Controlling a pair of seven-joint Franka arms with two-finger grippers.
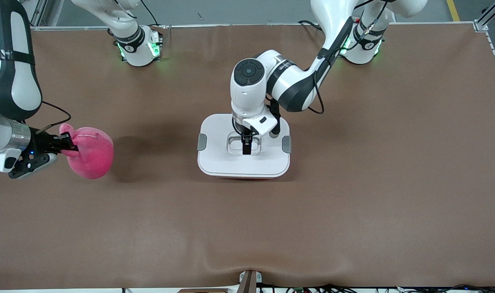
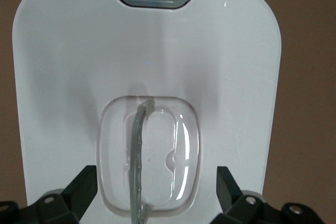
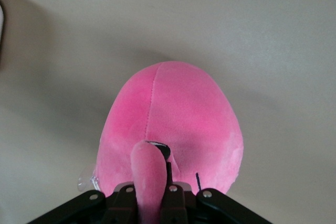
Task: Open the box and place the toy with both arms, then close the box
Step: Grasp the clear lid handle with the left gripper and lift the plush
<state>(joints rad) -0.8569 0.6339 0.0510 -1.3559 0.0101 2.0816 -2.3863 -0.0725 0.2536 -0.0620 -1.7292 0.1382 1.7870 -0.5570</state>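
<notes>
**Lid still on, toy held at the frame's left edge**

Brown matting covers the whole worktop [image 1: 353,195], with both arm bases along the top of the front view. At the centre of that view stands the box [image 1: 215,162], its white lid [image 1: 215,134] in place and a grey clip [image 1: 202,141] on each short side; a thin pink strip of the tub shows under the lid's lower edge.

The left arm reaches down from the upper right of the frame and its tool [image 1: 246,145] hangs straight over the clear handle [image 1: 236,145] recessed in the middle of the lid. In the left wrist view the two fingers [image 2: 84,187] stand wide apart, one on either side of the handle recess [image 2: 149,156], gripping nothing. Whether the fingertips touch the lid cannot be told.

The right arm enters at the left edge of the front view. Its tool [image 1: 66,143] is clamped shut on the toy [image 1: 92,156], a pink plush blob, pinching it at one of its stalks [image 3: 148,174]. The toy is at the middle left of the frame, toward the right arm's end of the worktop and well apart from the box. A shadow lies on the matting beside it; the toy is lifted clear of the surface.
</notes>
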